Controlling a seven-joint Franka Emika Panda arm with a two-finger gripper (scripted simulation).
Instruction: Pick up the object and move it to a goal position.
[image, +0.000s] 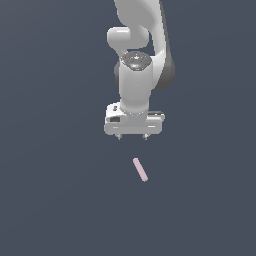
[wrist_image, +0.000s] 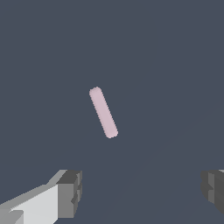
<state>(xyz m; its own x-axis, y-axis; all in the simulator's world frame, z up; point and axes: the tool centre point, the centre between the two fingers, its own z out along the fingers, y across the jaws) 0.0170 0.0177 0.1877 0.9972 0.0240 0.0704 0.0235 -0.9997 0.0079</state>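
Nearest to the exterior camera lies the small pale pink bar with rounded ends (image: 140, 170), flat on the plain, matte slate-blue desk (image: 50, 200). Its long axis runs on a slant: the far end sits a little toward the exterior view's left, the near end a little toward the exterior view's right. The bar looks smooth and even in colour, a short capsule shape of constant width, far narrower than the gripper beyond it. Nothing touches it; bare desk surrounds it on every side.

Just beyond the bar hangs the white gripper (image: 132, 136) of the arm, apart from the bar. Its body is a glossy white block, and two small dark fingertips (image: 119, 137) poke down from its underside, set wide apart, so the gripper stands open and holds nothing. In the wrist view the pink bar (wrist_image: 103, 112) shows slanted between and ahead of the two blocky grey finger pads (wrist_image: 70, 192), which sit at opposite edges of the picture with a broad gap.

Farther back, the rounded, glossy white arm (image: 135, 75) rises, with a dark round joint cap on its wrist.
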